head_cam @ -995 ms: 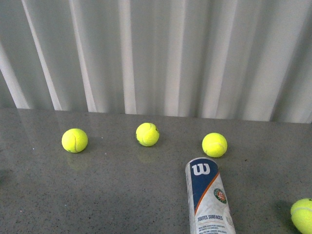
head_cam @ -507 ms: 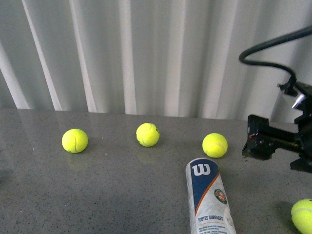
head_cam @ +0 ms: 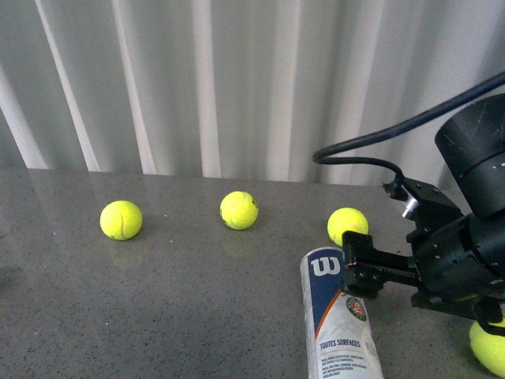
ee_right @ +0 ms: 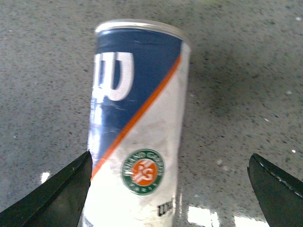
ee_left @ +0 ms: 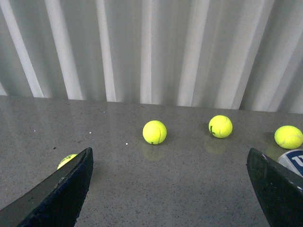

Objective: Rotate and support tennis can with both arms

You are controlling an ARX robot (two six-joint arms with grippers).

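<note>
My right gripper (head_cam: 357, 273) hangs right of centre in the frame, over the far end of the can (head_cam: 339, 332) lying at bottom centre on the grey table (head_cam: 173, 300).

tennis can (head_cam: 338, 328) base cropped, corner ball (head_cam: 491, 351) cropped

A grey speckled worktop (head_cam: 158, 316) fills the lower part of the front view, its polished surface glossy enough to carry faint reflections (bright white patches of light (ee_right: 203, 215) show on it in the right wrist view). Behind its far edge rises a pale grey-white backdrop (head_cam: 237, 79) of long vertical folds. It is evenly lit, with brighter ridges and soft shadowed hollows, and closes off the whole background.
</note>
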